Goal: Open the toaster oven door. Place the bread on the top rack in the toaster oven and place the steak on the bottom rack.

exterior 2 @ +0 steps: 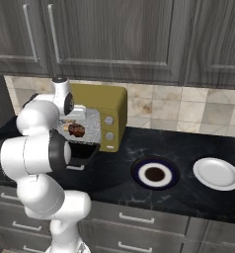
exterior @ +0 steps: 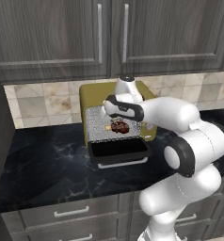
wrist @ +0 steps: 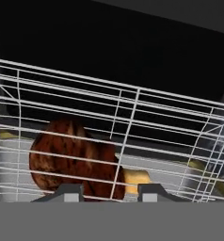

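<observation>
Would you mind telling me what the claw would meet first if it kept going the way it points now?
Most likely the steak, lying straight ahead of the claw behind a wire rack; how far apart they are is unclear.

bread (wrist: 135,179) mostly behind steak (wrist: 71,160)

The oven (exterior: 92,96) stands at the back of the counter (exterior: 43,160), against the wall. Its door (exterior: 118,150) hangs open toward 6 o'clock. The steak (exterior: 119,127) lies inside the oven, with the bread (wrist: 135,178) touching it at about 4 o'clock in the hand view. A bowl (exterior 2: 154,173) sits at the oven's 4 o'clock, and a plate (exterior 2: 217,173) at the bowl's 3 o'clock.
</observation>
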